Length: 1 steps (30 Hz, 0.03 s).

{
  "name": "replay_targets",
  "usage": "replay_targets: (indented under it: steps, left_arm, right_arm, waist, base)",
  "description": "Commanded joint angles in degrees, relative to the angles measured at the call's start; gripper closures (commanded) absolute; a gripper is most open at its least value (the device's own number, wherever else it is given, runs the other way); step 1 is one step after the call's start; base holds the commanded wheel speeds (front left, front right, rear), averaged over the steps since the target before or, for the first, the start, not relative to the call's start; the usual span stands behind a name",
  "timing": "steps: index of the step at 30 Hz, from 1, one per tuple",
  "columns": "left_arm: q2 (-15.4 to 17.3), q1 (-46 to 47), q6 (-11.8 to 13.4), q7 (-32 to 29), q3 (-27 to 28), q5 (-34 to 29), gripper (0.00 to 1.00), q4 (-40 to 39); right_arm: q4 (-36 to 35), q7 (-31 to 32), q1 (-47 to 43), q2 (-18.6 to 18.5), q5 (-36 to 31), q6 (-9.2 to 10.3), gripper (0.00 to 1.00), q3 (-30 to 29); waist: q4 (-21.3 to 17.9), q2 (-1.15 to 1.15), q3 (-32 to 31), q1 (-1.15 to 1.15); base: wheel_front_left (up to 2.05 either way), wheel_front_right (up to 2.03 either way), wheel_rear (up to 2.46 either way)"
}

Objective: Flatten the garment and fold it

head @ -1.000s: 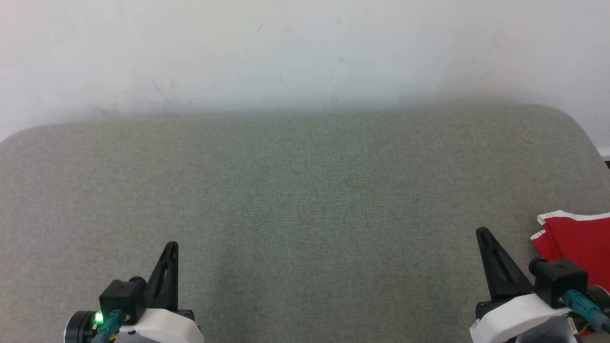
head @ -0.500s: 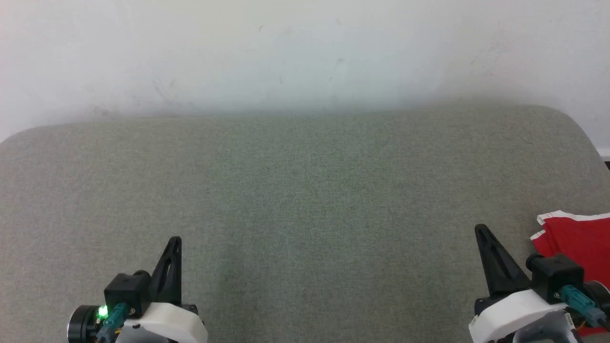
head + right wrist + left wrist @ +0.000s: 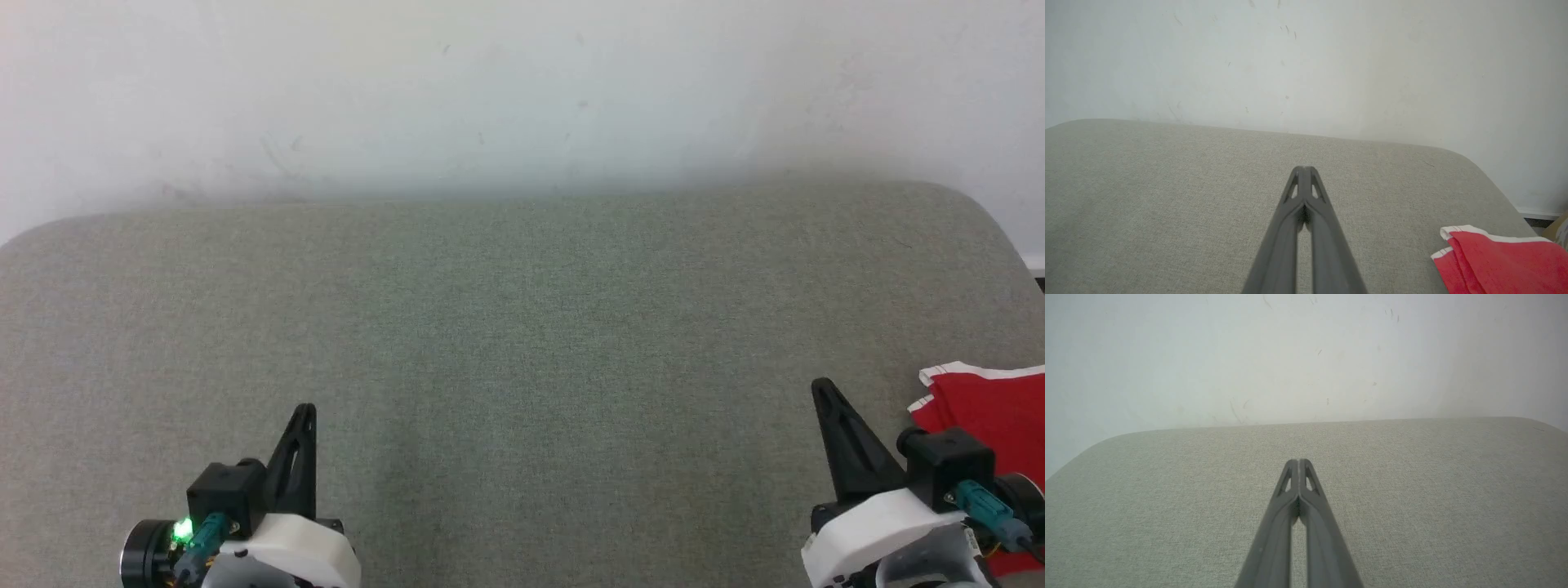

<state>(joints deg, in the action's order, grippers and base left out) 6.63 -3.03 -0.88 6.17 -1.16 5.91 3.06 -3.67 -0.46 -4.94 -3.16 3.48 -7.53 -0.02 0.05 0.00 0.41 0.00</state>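
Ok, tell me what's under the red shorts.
The red shorts lie bunched on the grey fabric surface. Whether anything else sits beneath them is hidden, since the cloth covers it and runs out of view.

Grey-green fabric-covered tabletop (image 3: 522, 327) with rounded far corners, set against a scuffed white wall (image 3: 522, 90). White skirting board (image 3: 1533, 213) and a sliver of dark floor (image 3: 1537, 222) past the right corner. Soft, even light.

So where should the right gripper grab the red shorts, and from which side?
Probably the white-banded corner of the garment, right gripper coming from the left across the cushion: that layered edge faces it, and the rest runs out of frame.
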Motion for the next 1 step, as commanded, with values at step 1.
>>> replay_targets:
  steps: [1]
  left_arm:
    - [-0.4, 1.2, 0.4, -0.3, 0.4, -0.7, 1.0, -0.4]
  right_arm:
    - [0.3, 0.2, 1.1, 0.2, -0.5, 0.03, 1.0, 0.0]
  waist:
    - [0.0, 0.0, 0.0, 0.0]
  base:
    - [0.0, 0.0, 0.0]
